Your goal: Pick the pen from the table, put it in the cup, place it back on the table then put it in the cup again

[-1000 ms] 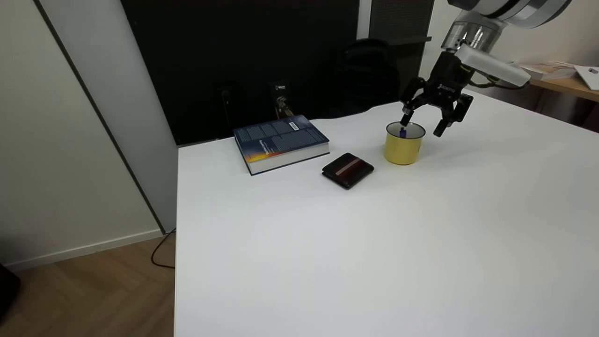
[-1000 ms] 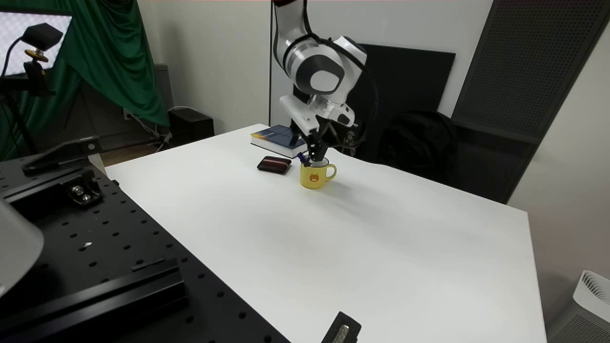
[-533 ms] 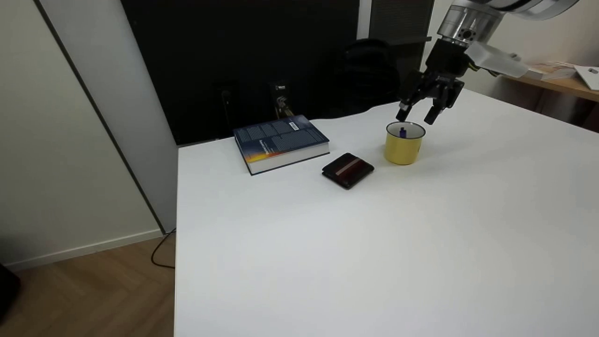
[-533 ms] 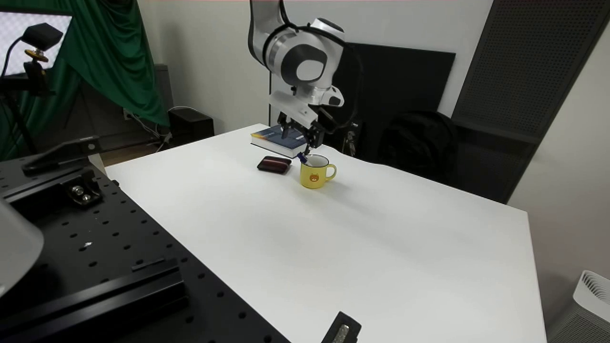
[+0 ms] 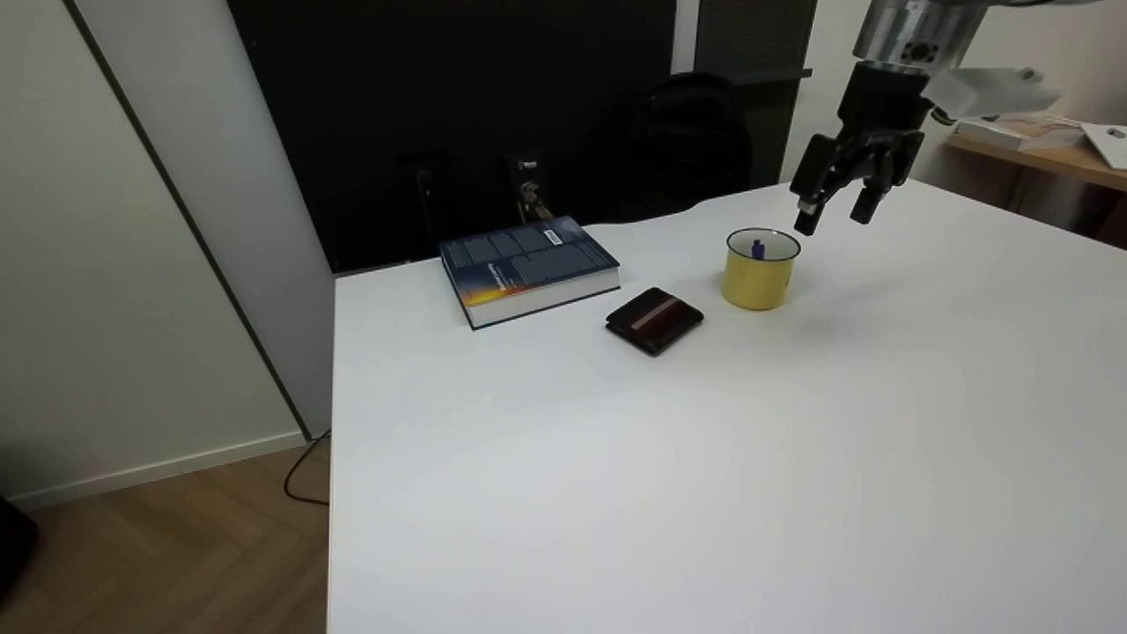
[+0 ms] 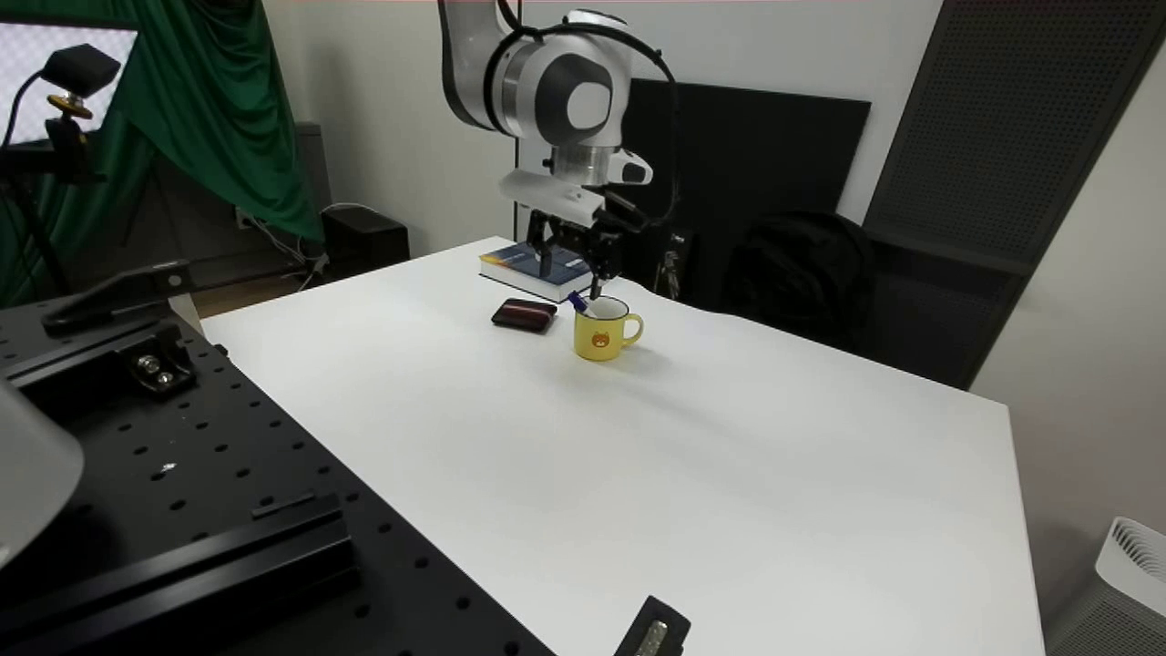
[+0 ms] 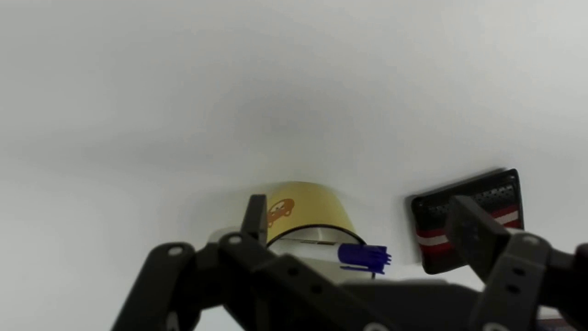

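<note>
The yellow cup (image 5: pixel 755 282) stands upright on the white surface (image 5: pixel 616 493), its handle (image 6: pixel 640 328) sticking out at the side and an orange animal face (image 6: pixel 600 340) printed on its wall. A thin dark line edges the rim, and the inside is pale. The pen (image 7: pixel 360 255) is in the cup, tilted: its whitish barrel slants down into the mouth, while the blue cap comes up past the rim on the side toward the wallet (image 5: pixel 647 330). The pen's lower end is hidden inside. In an exterior view, only the blue end (image 5: pixel 757 251) shows, against the pale inner wall.

The pincer (image 5: pixel 834 218) hangs above the surface near the cup, apart from it, with its two fingers spread wide and nothing held between them. In the wrist view one finger overlaps the cup's edge and the other crosses in front of the wallet.

The wallet, dark with a red-and-white stripe, lies flat and folded near the cup, not touching it. A thick blue book (image 5: pixel 530 269) lies closed near the wallet, close to the edge of the surface; its lettering is too small to read.
</note>
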Robot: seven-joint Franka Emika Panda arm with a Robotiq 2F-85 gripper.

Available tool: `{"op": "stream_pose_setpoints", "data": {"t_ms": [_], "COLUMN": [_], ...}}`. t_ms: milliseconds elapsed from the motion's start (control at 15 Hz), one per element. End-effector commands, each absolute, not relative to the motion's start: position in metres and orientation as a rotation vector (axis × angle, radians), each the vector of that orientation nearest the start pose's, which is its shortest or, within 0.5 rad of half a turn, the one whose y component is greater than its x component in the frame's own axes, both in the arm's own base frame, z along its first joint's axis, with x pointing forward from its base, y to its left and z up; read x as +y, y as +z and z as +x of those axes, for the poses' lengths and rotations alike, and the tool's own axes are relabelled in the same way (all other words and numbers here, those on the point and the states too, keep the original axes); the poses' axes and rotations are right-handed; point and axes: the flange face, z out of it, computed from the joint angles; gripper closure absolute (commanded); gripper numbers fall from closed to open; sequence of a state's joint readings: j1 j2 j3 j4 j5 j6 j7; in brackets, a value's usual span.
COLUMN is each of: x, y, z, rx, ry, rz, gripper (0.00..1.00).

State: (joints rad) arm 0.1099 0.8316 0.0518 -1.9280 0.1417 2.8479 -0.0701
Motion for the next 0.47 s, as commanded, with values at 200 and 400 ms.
{"op": "stream_pose_setpoints", "data": {"t_ms": [200, 400], "x": [0.090, 0.094], "y": [0.078, 0.086], "z": [0.582, 0.570], "rx": [0.082, 0.142], "ry": [-0.099, -0.080], "rz": [-3.123, -3.136], "gripper": [0.00, 0.00]}}
